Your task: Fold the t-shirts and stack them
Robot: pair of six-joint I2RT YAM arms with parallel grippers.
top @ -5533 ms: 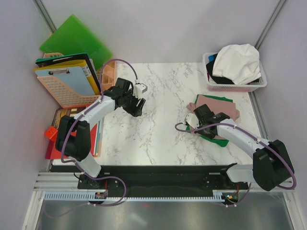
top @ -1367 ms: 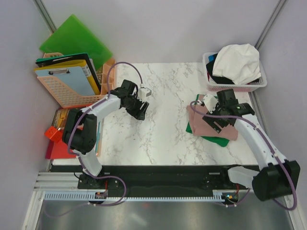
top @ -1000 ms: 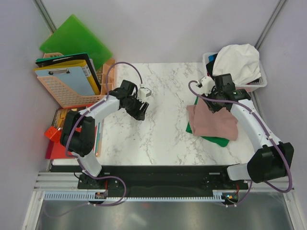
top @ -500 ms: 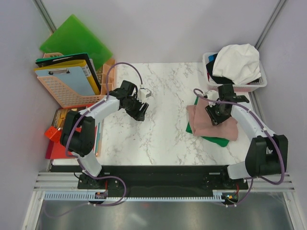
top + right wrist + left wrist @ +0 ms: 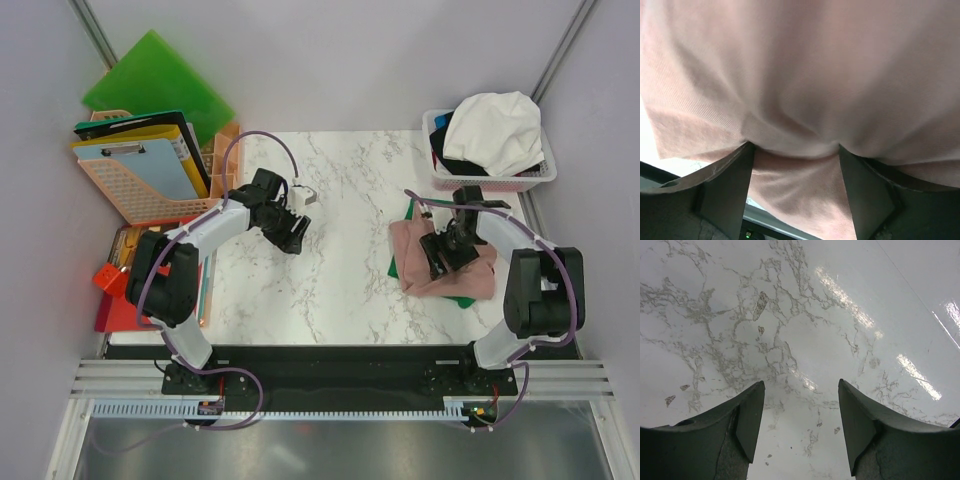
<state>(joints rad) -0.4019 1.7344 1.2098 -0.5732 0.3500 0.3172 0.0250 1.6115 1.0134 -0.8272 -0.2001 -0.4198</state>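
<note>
A dusty pink t-shirt (image 5: 412,266) lies folded on a green t-shirt (image 5: 461,300) at the right of the marble table. My right gripper (image 5: 447,250) is down on the pink t-shirt (image 5: 800,75). In the right wrist view the right gripper (image 5: 795,147) stands open, its fingertips pressed against the cloth, which bulges between them. A white t-shirt (image 5: 497,128) is heaped over dark cloth (image 5: 440,137) in the white basket (image 5: 490,184). My left gripper (image 5: 295,232) hovers open at the table's left middle. In its wrist view the left gripper (image 5: 800,385) has only bare marble between its fingers.
A green folder (image 5: 155,85) leans in the back left corner. Next to it stands a pink crate (image 5: 135,200) with clipboards, and red items (image 5: 108,282) lie at the left edge. The basket stands at the back right corner.
My right gripper moved from over the pink t-shirt's middle slightly toward me, came down on the cloth and opened its jaws. The pink t-shirt now lies folded flatter. The left arm stayed still.
</note>
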